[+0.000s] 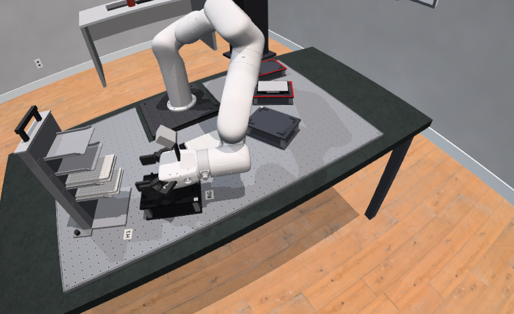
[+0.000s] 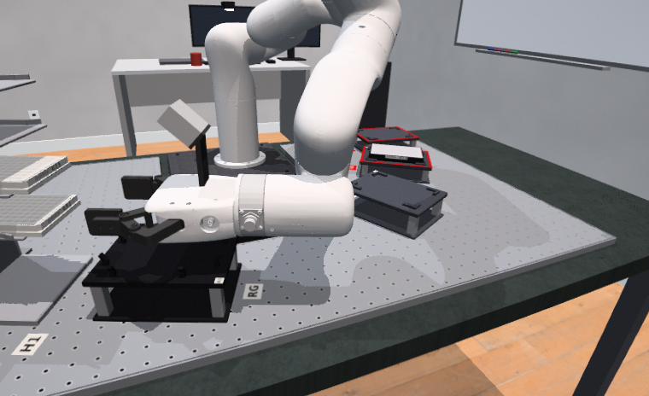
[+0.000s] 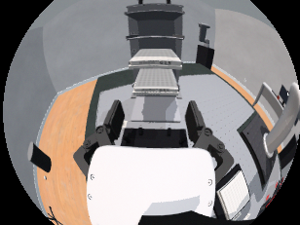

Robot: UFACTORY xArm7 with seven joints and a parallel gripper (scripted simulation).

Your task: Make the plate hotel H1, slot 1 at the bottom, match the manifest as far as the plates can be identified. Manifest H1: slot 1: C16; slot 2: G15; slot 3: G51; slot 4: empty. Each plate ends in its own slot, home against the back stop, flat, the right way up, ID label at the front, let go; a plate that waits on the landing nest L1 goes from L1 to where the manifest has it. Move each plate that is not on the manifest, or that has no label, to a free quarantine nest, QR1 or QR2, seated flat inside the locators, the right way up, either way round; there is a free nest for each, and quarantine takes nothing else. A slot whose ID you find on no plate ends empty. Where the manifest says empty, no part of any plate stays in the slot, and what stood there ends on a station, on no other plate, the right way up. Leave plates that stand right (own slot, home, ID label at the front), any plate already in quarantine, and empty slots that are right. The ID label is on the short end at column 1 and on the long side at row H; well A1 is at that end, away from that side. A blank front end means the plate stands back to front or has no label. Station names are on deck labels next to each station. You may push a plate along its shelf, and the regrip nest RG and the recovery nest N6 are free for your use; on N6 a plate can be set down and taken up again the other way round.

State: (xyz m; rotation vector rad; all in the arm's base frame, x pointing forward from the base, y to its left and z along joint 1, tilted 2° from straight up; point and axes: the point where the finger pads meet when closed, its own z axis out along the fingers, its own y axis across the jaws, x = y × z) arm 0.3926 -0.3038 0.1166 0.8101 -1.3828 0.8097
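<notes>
The hotel H1 [image 1: 61, 164] stands at the table's left end. White well plates lie on its two lower shelves, the slot 2 plate [image 1: 91, 171] and the slot 1 plate [image 1: 99, 187]. The two upper shelves [image 1: 69, 142] are bare. I cannot read any ID labels. My gripper [image 1: 147, 171] is open and empty. It lies level above the black regrip nest RG [image 1: 171, 198] and points at the hotel's front, a short way off. It also shows in the exterior view [image 2: 118, 204] and in the wrist view [image 3: 155, 124]. Another white plate [image 1: 202, 141] lies partly hidden behind my wrist.
Two red-edged quarantine nests stand at the back right; the nearer one [image 1: 272, 93] holds a white-topped plate, the farther one [image 1: 271, 68] looks bare. A dark nest [image 1: 274, 126] sits in front of them. Deck labels H1 [image 1: 127, 233] and RG [image 1: 209, 194] lie beside their stations.
</notes>
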